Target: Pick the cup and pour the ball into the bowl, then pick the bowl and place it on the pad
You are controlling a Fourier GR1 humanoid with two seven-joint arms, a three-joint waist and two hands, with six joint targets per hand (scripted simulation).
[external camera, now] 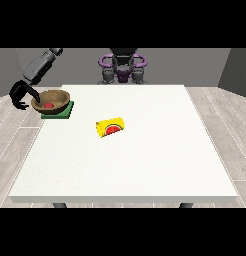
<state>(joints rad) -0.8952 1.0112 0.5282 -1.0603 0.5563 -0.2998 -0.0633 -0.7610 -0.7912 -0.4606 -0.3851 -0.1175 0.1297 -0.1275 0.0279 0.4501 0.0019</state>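
Bowl (pixel 51 100), brown and wooden-looking, sits on the green pad (pixel 58 110) at the upper left of the frame, with the red ball (pixel 48 105) inside it. Just left of its rim is the hand at the view's left (pixel 20 96), black, its fingers curled downward; whether they grasp the rim or have let go I cannot tell. No other hand shows.

Near the frame's centre the yellow cup (pixel 110 127) lies on its side on the white table (pixel 145 160), well apart from the bowl.

I judge the bowl stiff and fairly light, best taken at the rim, where the wall is thin enough to pinch; the ball would roll if it tilts. The cup bears a watermelon-slice picture; no writing or brand can be read anywhere.
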